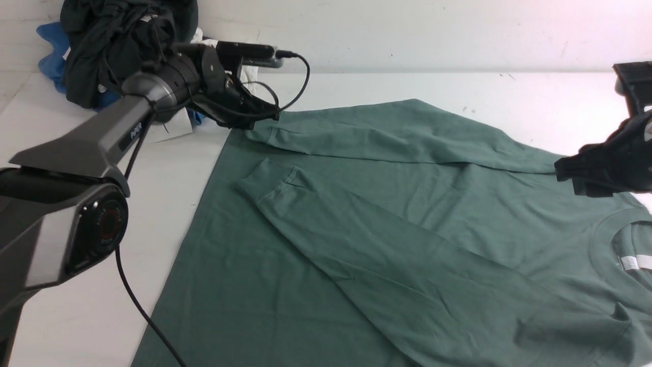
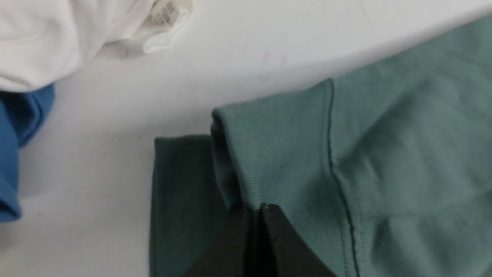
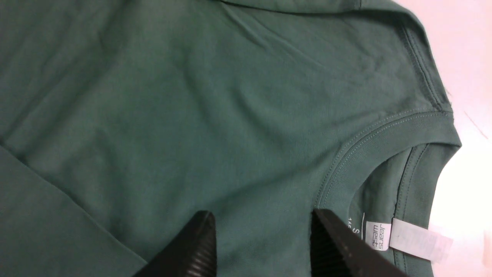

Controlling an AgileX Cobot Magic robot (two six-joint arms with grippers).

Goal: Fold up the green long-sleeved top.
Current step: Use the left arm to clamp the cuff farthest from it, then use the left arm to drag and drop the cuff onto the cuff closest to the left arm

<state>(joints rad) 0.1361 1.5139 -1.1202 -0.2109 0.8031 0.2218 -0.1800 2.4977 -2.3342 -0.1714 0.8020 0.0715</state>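
- Your left gripper (image 1: 257, 118) is pinched together on the far cuff (image 1: 267, 133).
- The green top (image 1: 407, 214) lies flat on the table (image 1: 168, 168). The near sleeve already crosses the body, the far one lies along the far edge; the body folds remain.
- Your right gripper (image 3: 261, 215) hovers, jaws apart, near the collar (image 3: 384, 131).

One green long-sleeved top (image 1: 407, 214) lies on one bench (image 1: 168, 168). There are two end effectors: the left end effector (image 1: 265, 116) at eleven o'clock and the right end effector (image 1: 575, 178) at three o'clock. At ten o'clock are three other garments: one dark garment (image 1: 112, 41), one blue garment (image 1: 51, 61) and one white garment (image 2: 57, 34).
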